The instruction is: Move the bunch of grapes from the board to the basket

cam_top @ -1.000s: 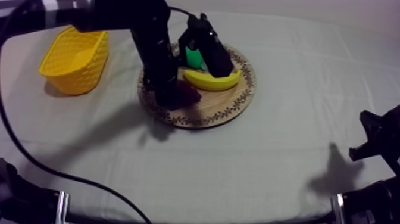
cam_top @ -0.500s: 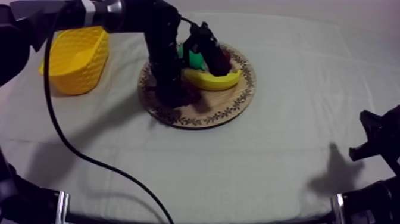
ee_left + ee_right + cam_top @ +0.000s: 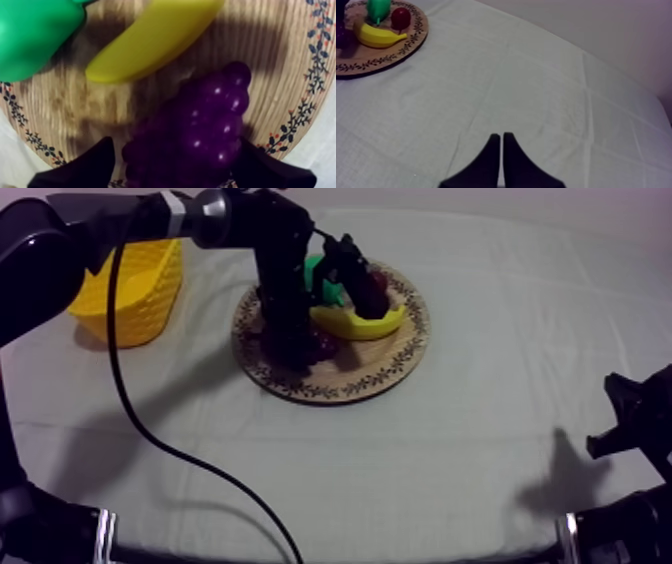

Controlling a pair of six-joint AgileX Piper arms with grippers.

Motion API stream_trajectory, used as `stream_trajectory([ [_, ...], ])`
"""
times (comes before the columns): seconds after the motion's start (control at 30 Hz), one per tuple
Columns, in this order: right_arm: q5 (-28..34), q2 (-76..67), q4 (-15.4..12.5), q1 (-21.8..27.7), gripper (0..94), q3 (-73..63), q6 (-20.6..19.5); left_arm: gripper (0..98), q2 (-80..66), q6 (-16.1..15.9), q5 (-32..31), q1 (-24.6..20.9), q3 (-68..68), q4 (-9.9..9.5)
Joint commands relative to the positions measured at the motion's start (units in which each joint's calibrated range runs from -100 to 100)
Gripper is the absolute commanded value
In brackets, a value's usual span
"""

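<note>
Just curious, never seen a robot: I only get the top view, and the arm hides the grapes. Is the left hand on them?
Observer: In the left wrist view the left hand is open, one finger at each side of the grapes.
Visitor: Is anything in the way?
Observer: The banana lies apart from them; a strip of board shows between.
Visitor: And the other hand?
Observer: The right hand is shut on nothing, above bare cloth.

You are looking at a table draped in a creased grey-white cloth (image 3: pixel 450 438); soft shadows (image 3: pixel 562 480) are falling at 4 and 8 o'clock, and a plain pale wall (image 3: pixel 616 30) is rising beyond it
</note>
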Motion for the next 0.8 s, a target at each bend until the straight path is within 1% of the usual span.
stream_trajectory([
  [0.0,-0.01,0.0,-0.01,-0.01,0.3,0.0,-0.02,74.0,0.24,0.38,-0.2,0.03,0.24,0.03],
  [0.13,-0.01,0.0,-0.01,-0.01,0.3,0.0,-0.02,60.6,0.42,0.79,-1.82,0.12,1.28,0.04],
  [0.23,-0.01,0.0,-0.01,-0.01,0.3,0.0,-0.02,55.9,0.16,1.12,-2.6,0.16,2.24,0.01],
  [0.5,-0.01,0.0,-0.01,-0.01,0.3,0.0,-0.02,52.9,-5.75,1.8,-2.87,0.79,6.04,-0.38],
  [0.77,-0.01,0.0,-0.01,-0.01,0.3,0.0,-0.02,53.4,-17.59,2.72,0.86,2.29,9.9,-1.07],
])
